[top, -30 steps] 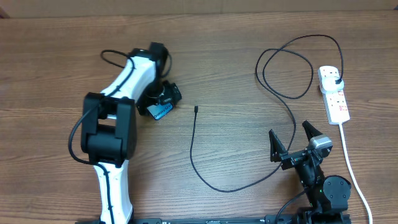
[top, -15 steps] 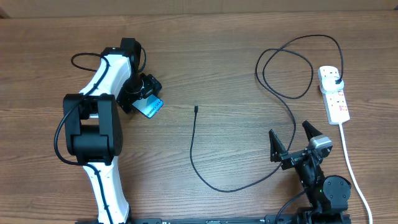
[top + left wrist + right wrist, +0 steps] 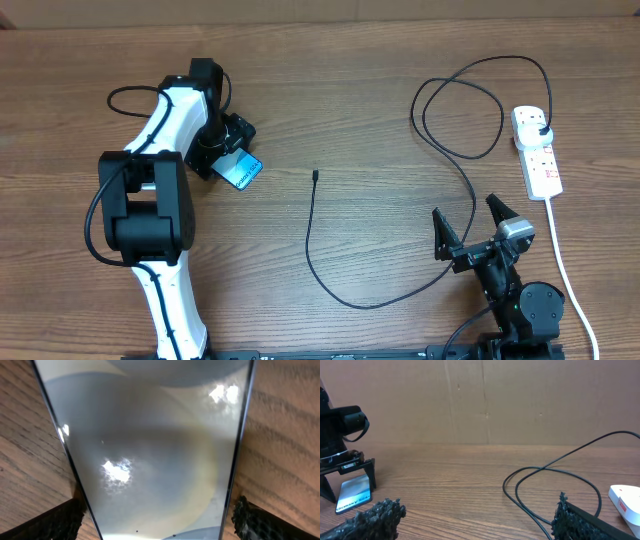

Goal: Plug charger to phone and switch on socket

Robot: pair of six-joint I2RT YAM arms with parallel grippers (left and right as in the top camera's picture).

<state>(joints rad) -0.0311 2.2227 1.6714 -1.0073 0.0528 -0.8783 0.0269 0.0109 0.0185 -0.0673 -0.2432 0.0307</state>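
Has slim blue-screened phone (image 3: 241, 173) under open left end effector (image 3: 228, 155); right end effector (image 3: 468, 228) released. Leaves thin black charger cable (image 3: 310, 250) to connect, white power-strip socket (image 3: 537, 150) to switch.

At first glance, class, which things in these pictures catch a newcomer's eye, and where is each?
The left gripper sits open over the cyan phone at the overhead view's upper left, its screen filling the left wrist view. The black charger snakes from mid-table to the white socket at the right edge; the right gripper sits open below it.
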